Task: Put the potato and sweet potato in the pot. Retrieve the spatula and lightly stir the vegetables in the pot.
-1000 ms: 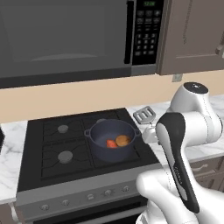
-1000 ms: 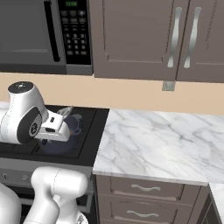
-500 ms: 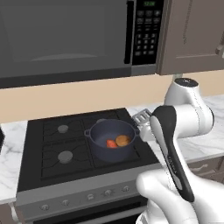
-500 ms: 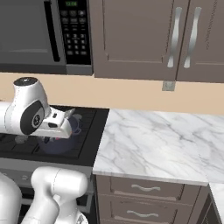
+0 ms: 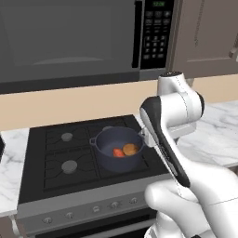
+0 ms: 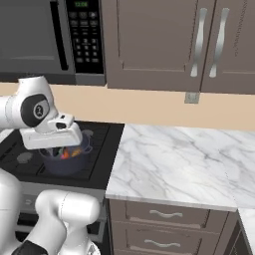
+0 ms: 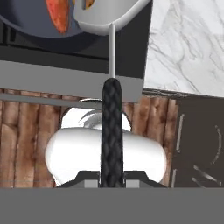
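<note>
Hand view shows your tool (image 7: 112,181) clamped on the spatula (image 7: 112,109), its head over the pot (image 5: 118,148) where potato (image 5: 131,149) and sweet potato (image 5: 118,152) lie, poised to stir.

Over the last second the arm swings from the right side of the left base view toward its middle. A second ago the spatula's slotted head showed on the counter right of the pot (image 5: 119,146); now the arm's wrist covers that spot. In the right base view the hand rises and turns with little sideways shift and now sits over the pot (image 6: 64,159), hiding part of its rim. The spatula (image 7: 111,109) hangs above the pot in the hand view.
</note>
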Robot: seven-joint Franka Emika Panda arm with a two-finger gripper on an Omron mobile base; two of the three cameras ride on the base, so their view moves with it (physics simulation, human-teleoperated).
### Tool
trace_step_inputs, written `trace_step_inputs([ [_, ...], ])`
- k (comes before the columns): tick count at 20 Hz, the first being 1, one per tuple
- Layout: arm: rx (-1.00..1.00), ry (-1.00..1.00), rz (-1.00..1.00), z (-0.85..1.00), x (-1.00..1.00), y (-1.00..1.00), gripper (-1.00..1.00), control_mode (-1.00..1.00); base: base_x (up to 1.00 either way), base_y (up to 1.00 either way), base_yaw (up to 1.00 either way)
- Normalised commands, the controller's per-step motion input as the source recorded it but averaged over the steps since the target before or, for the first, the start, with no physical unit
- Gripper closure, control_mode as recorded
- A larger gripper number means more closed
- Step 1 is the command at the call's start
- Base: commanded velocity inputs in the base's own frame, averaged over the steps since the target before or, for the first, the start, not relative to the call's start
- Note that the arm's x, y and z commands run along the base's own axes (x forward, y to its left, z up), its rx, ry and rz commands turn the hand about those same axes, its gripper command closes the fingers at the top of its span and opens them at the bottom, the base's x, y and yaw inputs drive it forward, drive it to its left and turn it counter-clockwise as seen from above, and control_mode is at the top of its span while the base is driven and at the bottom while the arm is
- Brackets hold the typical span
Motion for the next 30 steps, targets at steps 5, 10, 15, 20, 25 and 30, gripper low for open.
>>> trace_step_inputs([
  [5,-0.24,0.06,0.17,-0.27,0.0,0.0,1.0,-1.0,0.0,0.0,0.0],
  [10,-0.21,0.3,0.31,-0.01,0.03,-0.02,1.0,-1.0,0.0,0.0,0.0],
  [15,-0.2,0.38,0.34,0.19,0.07,0.0,1.0,-1.0,0.0,0.0,0.0],
  [20,-0.14,0.22,0.22,-0.03,0.31,-0.02,1.0,-1.0,0.0,0.0,0.0],
  [25,0.0,-0.08,0.0,0.0,-0.05,0.0,1.0,-1.0,0.0,0.0,0.0],
  [30,-0.03,-0.13,0.0,0.09,-0.01,0.0,1.0,-1.0,0.0,0.0,0.0],
])
